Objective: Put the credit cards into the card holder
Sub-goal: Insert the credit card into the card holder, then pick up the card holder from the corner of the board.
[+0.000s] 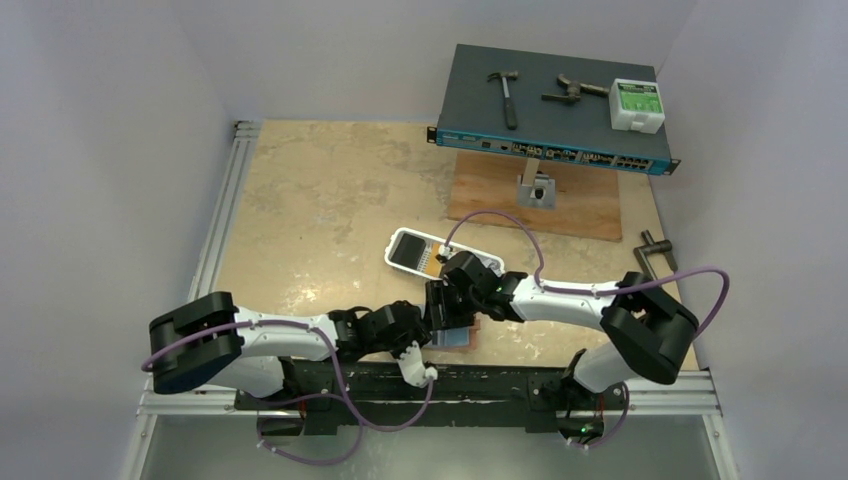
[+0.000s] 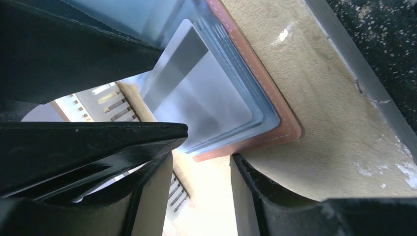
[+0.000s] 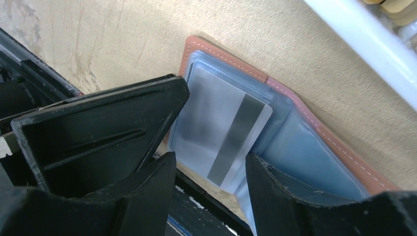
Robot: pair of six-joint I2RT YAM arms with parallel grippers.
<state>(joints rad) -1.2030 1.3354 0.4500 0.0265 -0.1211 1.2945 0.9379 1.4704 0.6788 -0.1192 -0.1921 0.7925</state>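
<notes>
The card holder (image 1: pixel 458 337) lies open near the table's front edge, with reddish-brown leather (image 2: pixel 275 123) (image 3: pixel 295 103) around clear sleeves. A pale credit card (image 2: pixel 196 93) (image 3: pixel 216 123) with a grey stripe sits partly in a sleeve, one corner sticking out. My right gripper (image 1: pixel 448 312) (image 3: pixel 209 157) is open above that corner, one finger resting on the sleeves. My left gripper (image 1: pixel 428 330) (image 2: pixel 201 157) is open too, with the leather corner at its right fingertip (image 2: pixel 238 162). A black card (image 1: pixel 410 252) and an orange card (image 1: pixel 432 258) lie in the white tray.
The white tray (image 1: pixel 395 243) stands just behind the two grippers. Farther back is a wooden board (image 1: pixel 580 205) and a dark equipment box (image 1: pixel 550 110) carrying tools. The black front rail (image 3: pixel 206 206) runs right beside the card holder.
</notes>
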